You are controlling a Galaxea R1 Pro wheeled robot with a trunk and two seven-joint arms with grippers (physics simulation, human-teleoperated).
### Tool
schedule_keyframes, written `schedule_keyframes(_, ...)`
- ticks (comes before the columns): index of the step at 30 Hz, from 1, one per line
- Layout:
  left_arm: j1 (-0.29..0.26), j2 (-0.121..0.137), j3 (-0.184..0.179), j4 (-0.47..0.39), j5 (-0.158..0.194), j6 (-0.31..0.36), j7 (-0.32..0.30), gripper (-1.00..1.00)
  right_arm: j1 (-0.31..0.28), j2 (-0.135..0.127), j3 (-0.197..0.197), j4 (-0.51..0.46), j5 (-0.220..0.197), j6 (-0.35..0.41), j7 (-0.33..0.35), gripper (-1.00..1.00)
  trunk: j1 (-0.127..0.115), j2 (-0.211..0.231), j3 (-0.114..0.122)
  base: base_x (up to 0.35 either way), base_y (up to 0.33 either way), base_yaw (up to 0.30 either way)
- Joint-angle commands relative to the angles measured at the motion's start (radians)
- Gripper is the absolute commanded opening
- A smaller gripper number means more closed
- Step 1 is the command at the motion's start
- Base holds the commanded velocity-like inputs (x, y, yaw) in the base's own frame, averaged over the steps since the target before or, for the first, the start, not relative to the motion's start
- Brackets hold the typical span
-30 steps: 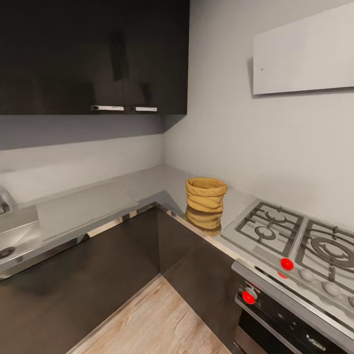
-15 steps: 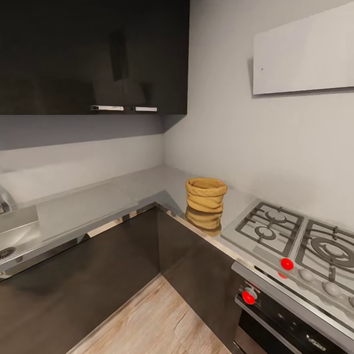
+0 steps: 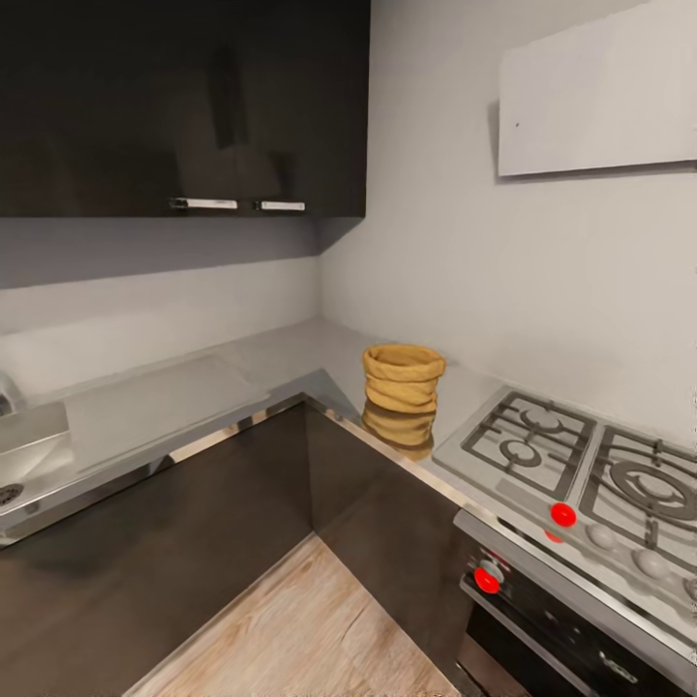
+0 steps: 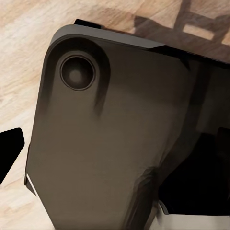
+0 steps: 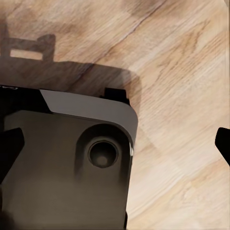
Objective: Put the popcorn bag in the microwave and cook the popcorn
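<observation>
The popcorn bag [image 3: 404,378], a tan crumpled sack with a rolled rim, stands upright on the glossy grey countertop [image 3: 281,358] near the inner corner, just left of the gas hob, and its reflection lies on the steel below it. The popcorn is hidden and the microwave is out of view. In the left wrist view my left gripper [image 4: 117,155] is open, its dark fingertips [image 4: 10,151] at the frame's edges over the robot's base and wooden floor. My right gripper [image 5: 117,148] is also open, with nothing between its fingers.
A gas hob [image 3: 571,465] with red knobs sits right of the bag, above a steel oven [image 3: 552,629]. A sink [image 3: 24,455] is at the far left. Dark cupboards [image 3: 184,106] hang above, and dark base cabinets [image 3: 194,542] line the corner. Wooden floor [image 3: 310,639] lies in front.
The whole head view has shifted slightly, so the camera has moved. The bag and the kitchen fittings stay in place.
</observation>
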Motion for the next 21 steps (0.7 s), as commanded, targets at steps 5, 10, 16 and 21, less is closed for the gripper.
schedule_keyframes(5,0.000,-0.001,0.001,0.000,0.004,-0.002,0.001,1.00,-0.001,-0.003,-0.009,0.003,0.004,-0.007,0.001,1.00,0.000,-0.001,-0.009,0.000,0.000,-0.108)
schedule_keyframes(10,0.000,-0.002,0.000,0.000,0.004,-0.002,0.001,1.00,-0.001,-0.007,-0.010,0.003,0.004,-0.008,0.001,1.00,0.000,-0.001,-0.017,0.000,0.000,-0.083)
schedule_keyframes(16,0.000,-0.002,0.000,-0.001,0.004,-0.002,0.001,1.00,-0.001,-0.009,-0.009,0.003,0.006,-0.019,0.001,1.00,0.000,-0.001,-0.027,0.000,0.000,-0.076)
schedule_keyframes(21,0.000,-0.002,0.000,-0.002,0.004,-0.002,0.001,1.00,-0.001,-0.009,-0.009,0.002,0.007,-0.020,0.001,1.00,0.000,-0.001,-0.035,0.000,0.000,-0.076)
